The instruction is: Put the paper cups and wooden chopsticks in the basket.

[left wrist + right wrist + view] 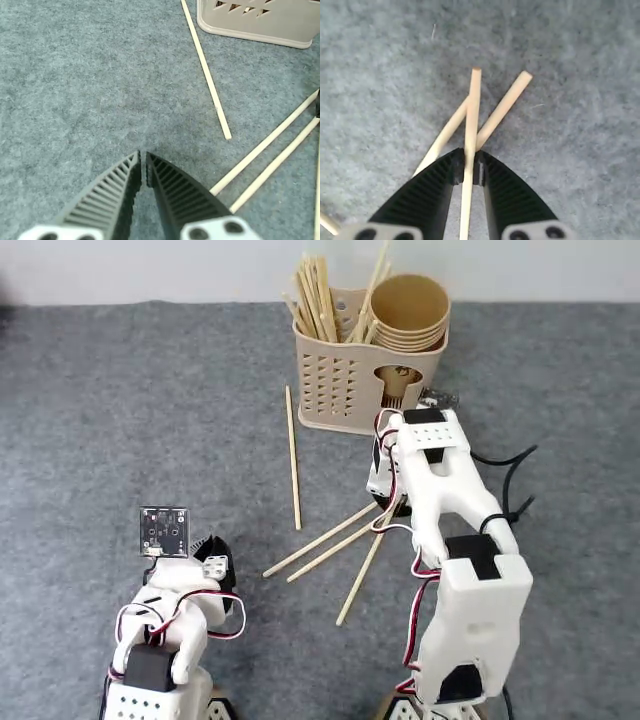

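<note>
Right jaws: in your right wrist view they are closed on one wooden chopstick (471,110), which runs straight through the gap and out past the tips. It looks pinched rather than merely straddled.
Under that stick: two more chopsticks (504,105) cross beneath it and lie flat on the grey counter (580,60). Judge them to be touching the one you hold.
Left jaws: in your left wrist view they are shut with nothing between them, low over bare counter.
Lone chopstick (206,75): it lies flat on the counter beyond the Left jaws. Its far end is near a corner of the basket (260,27) but apart from it.
Basket, high view: it stands at the far side, a little right of middle. The paper cups (408,308) sit stacked in its right part, and a bundle of chopsticks (318,295) stands in its left part.
Arms, high view: your right arm (440,490) is just on the near side of the basket, over the far ends of three splayed sticks that fan toward the near left. Your left arm (170,625) sits folded at the near left, well apart from all the sticks.
Done: every cup you can see is in the basket, so that half looks finished, and many sticks are in.
Left: four chopsticks are outside the basket: the gripped one, the two under it, and the lone one to their left.
</note>
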